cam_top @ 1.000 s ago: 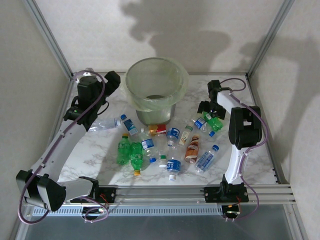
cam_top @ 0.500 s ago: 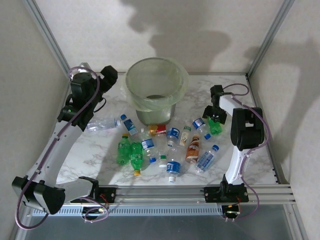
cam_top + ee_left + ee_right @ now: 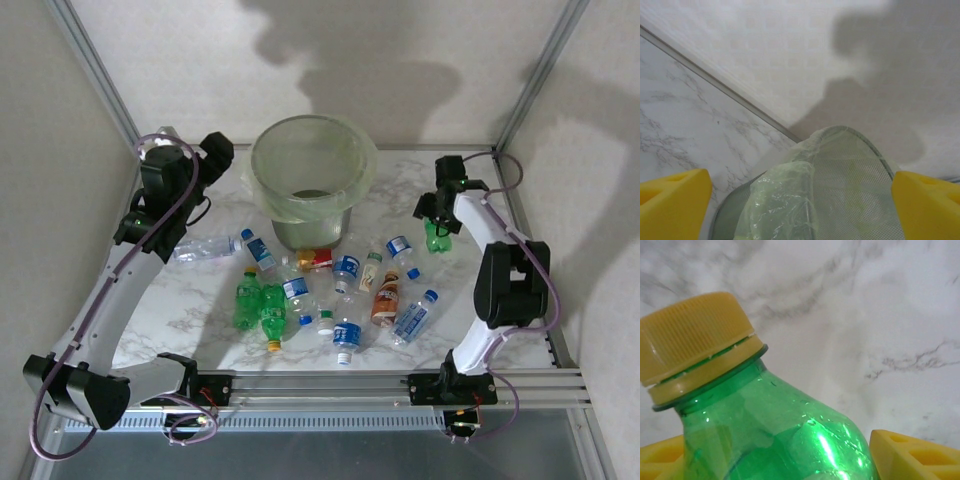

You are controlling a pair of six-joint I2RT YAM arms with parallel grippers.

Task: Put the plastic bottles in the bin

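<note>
Though the light green bottle (image 3: 770,430) seems slick and crushable, the right gripper (image 3: 787,455) pinches its shoulder; left gripper (image 3: 800,200) gapes wide, empty.

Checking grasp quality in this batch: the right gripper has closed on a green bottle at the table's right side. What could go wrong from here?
1. The right gripper pinches the green bottle near its sloping shoulder, just below the yellow cap. That smooth taper could slip out during the carry.
2. The left gripper hovers open beside the rim of the bin, so the two arms might crowd each other at the drop.
</note>
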